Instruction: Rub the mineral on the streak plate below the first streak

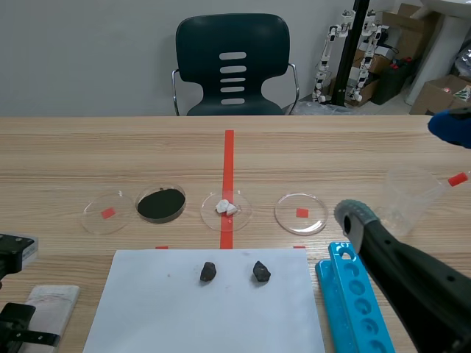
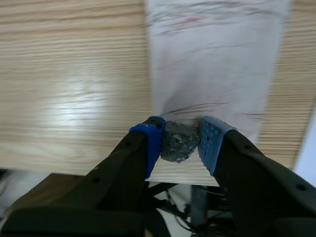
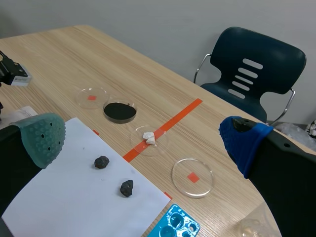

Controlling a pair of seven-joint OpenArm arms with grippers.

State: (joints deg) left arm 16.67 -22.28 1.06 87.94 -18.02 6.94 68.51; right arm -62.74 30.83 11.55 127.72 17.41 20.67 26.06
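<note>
Clenched: my left claw (image 2: 180,140) grips a dark grey, angular mineral lump (image 2: 177,143) between its blue dotted pads (image 2: 211,140), fingers apart only by the lump's width.

Position: the lump sits over the near end of the white rectangular streak plate (image 2: 217,64), which lies on the pale wooden table (image 2: 74,74). The plate's long axis runs straight away from me. The first streak (image 2: 197,107), a thin dark line, crosses the plate's width just ahead of the lump. The target band is therefore on my side of that line, under and beside the lump. Contact with the plate: cannot tell from this angle.

Materials: plate matt, with fainter marks (image 2: 197,17) at its far end. Lump rough, faceted, dully glinting; judged unlikely to slip in soft pads.

Judgement: the stroke should run crosswise, parallel to the streak, with downward pressure. Little plate shows between the streak and the near edge, so I risk running off it or pushing it along the smooth wood.

Other arm: right claw (image 3: 143,140) released, pads wide apart, raised well away over the table's right side. Left arm is the nearer.
</note>
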